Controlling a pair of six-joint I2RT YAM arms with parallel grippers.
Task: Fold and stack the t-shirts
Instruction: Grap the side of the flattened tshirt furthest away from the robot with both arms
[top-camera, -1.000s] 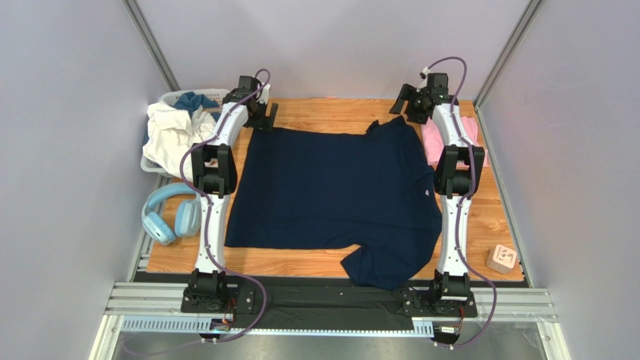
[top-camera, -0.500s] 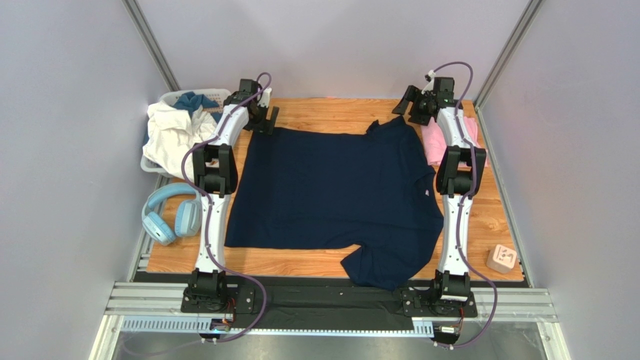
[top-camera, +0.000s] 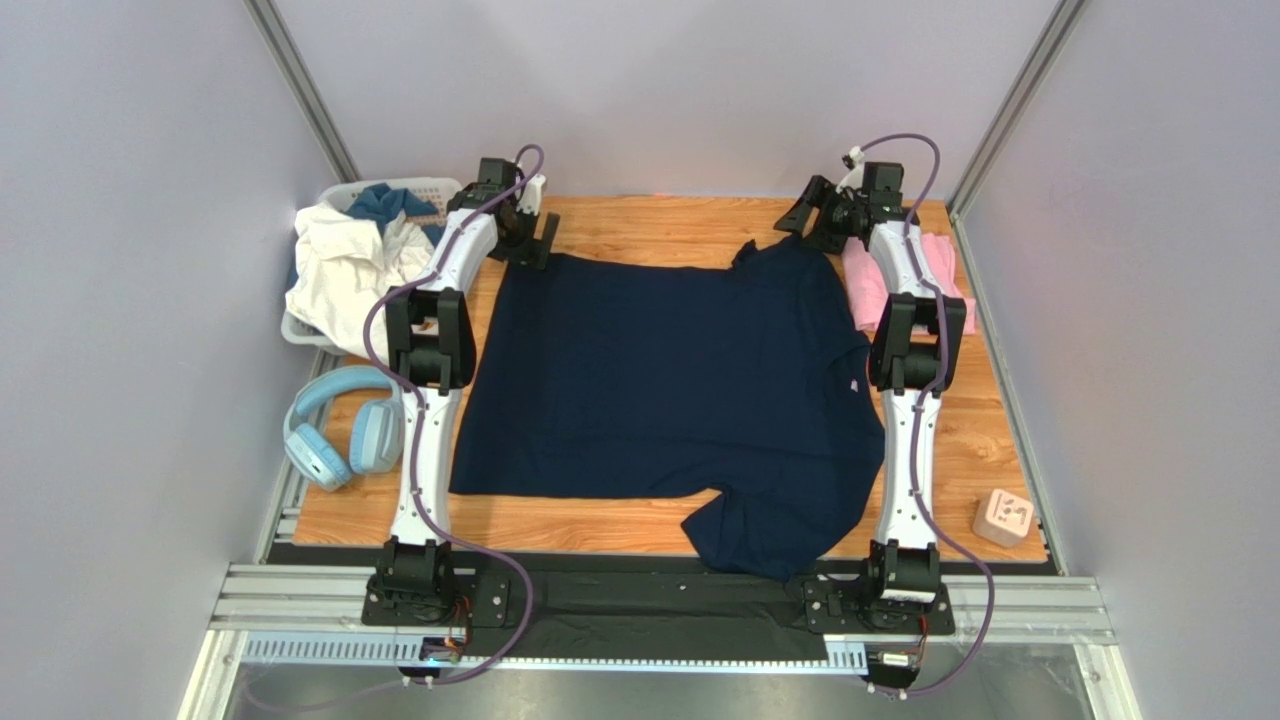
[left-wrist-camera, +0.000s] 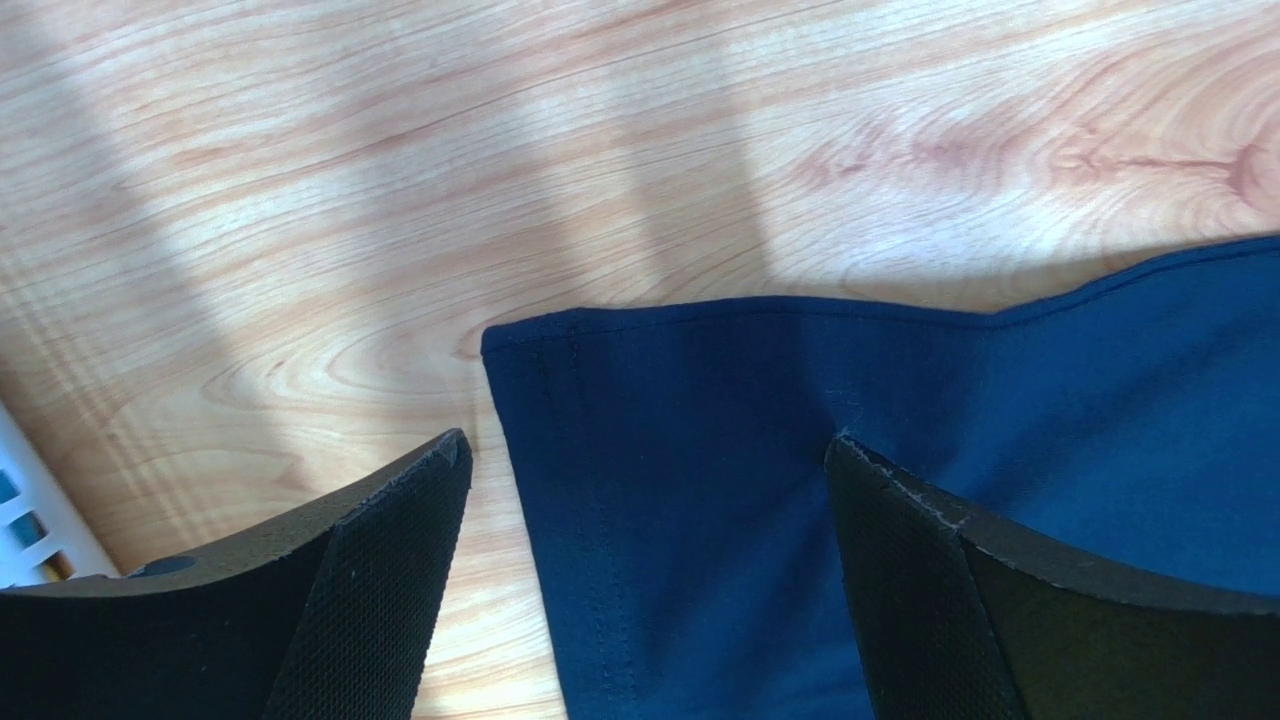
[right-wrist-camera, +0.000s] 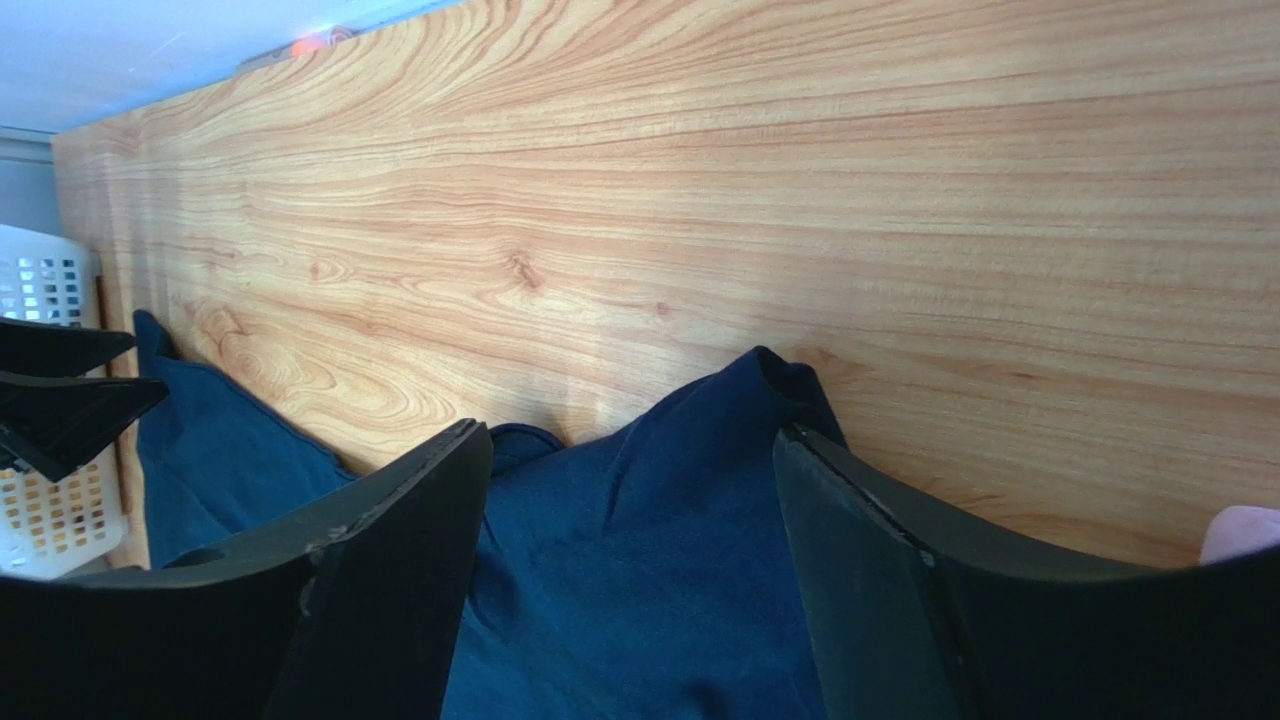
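The left gripper (left-wrist-camera: 646, 465) hangs spread wide over the navy shirt's (top-camera: 661, 390) hem corner, pinching nothing. The right gripper (right-wrist-camera: 624, 450) is also spread, above the bunched sleeve at the upper right of the top view. The navy shirt lies flat across the table (top-camera: 661, 218), one sleeve drooping off the bottom edge. The pink shirt (top-camera: 863, 288) sits at the right, under the right arm. The cloth looks soft, light and limp. It likely wants pinching at both top corners together, or it will sag.
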